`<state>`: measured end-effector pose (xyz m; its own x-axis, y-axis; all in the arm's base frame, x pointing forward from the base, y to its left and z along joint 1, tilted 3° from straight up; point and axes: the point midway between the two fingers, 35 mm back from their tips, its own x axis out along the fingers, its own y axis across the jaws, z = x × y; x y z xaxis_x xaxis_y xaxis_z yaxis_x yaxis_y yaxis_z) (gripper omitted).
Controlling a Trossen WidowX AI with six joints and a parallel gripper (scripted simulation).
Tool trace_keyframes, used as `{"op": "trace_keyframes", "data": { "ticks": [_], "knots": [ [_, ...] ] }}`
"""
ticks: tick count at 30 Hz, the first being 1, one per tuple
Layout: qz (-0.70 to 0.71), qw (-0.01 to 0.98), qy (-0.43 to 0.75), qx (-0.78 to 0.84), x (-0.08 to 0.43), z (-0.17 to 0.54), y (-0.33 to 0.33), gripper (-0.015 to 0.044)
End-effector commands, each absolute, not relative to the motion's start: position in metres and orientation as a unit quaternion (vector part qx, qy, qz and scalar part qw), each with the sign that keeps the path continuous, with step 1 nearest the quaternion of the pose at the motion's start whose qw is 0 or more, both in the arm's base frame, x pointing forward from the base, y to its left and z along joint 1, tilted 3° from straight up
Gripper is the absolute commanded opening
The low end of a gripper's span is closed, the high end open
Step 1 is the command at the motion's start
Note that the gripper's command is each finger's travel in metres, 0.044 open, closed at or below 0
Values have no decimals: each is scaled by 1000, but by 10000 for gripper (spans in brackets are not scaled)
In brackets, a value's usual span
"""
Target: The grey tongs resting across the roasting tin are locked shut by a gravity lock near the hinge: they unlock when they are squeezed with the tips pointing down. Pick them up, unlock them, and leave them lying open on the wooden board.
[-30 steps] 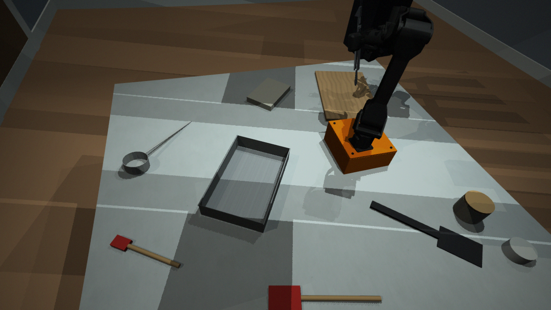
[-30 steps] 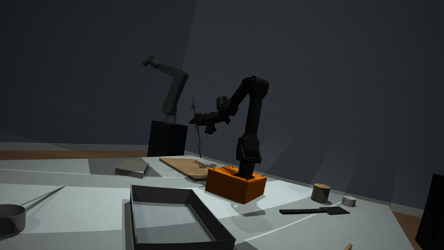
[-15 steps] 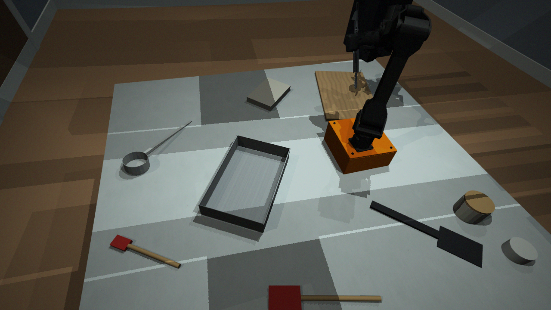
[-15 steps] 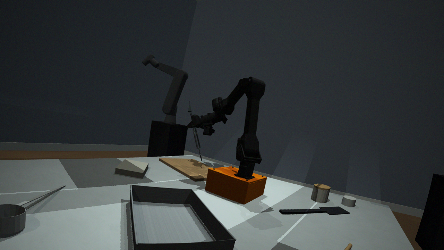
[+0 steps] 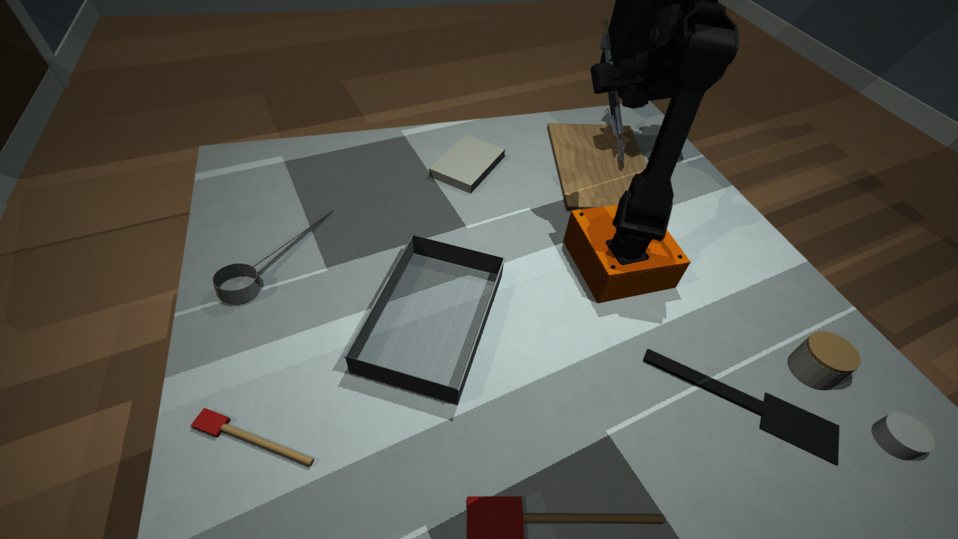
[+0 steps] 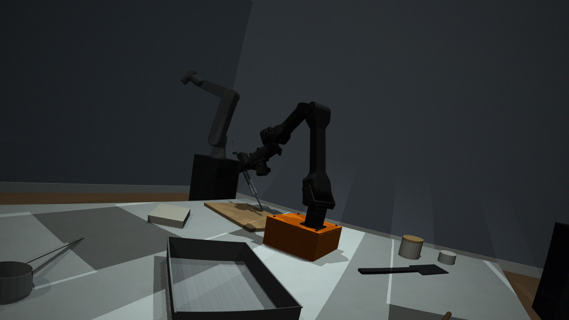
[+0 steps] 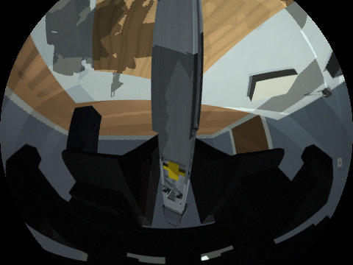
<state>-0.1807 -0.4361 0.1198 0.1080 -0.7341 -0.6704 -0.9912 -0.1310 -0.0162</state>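
Note:
My gripper (image 5: 606, 77) (image 6: 242, 160) (image 7: 173, 137) is shut on the grey tongs (image 5: 617, 120) (image 6: 250, 183) (image 7: 176, 81). It holds them over the wooden board (image 5: 569, 177) (image 6: 222, 210) (image 7: 235, 22), steeply tilted, with one end pointing down and slanting back toward the arm's base. That lower end is at or just above the board; I cannot tell whether it touches. The tongs' two arms lie close together. A yellow piece shows on them between the fingers in the wrist view. The roasting tin (image 5: 402, 379) (image 6: 206, 248) stands empty on the table.
The orange arm base (image 5: 632, 284) (image 6: 292, 242) stands close beside the board. A cream block (image 5: 465, 160) (image 6: 169, 216) (image 7: 273, 86) lies to the board's left. A round pan (image 5: 236, 284), a black spatula (image 5: 797, 425), two red-headed tools (image 5: 210, 422) (image 5: 494, 516) and two cylinders (image 5: 822, 361) (image 5: 902, 436) lie farther off.

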Motion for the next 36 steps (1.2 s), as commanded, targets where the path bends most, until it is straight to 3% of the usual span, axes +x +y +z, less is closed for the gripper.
{"op": "trace_keyframes", "data": {
  "ticks": [1, 36],
  "knots": [
    [288, 258, 607, -694, -181, 113, -442, -150],
    [518, 414, 492, -565, -171, 44, -437, -150]
  ]
}}
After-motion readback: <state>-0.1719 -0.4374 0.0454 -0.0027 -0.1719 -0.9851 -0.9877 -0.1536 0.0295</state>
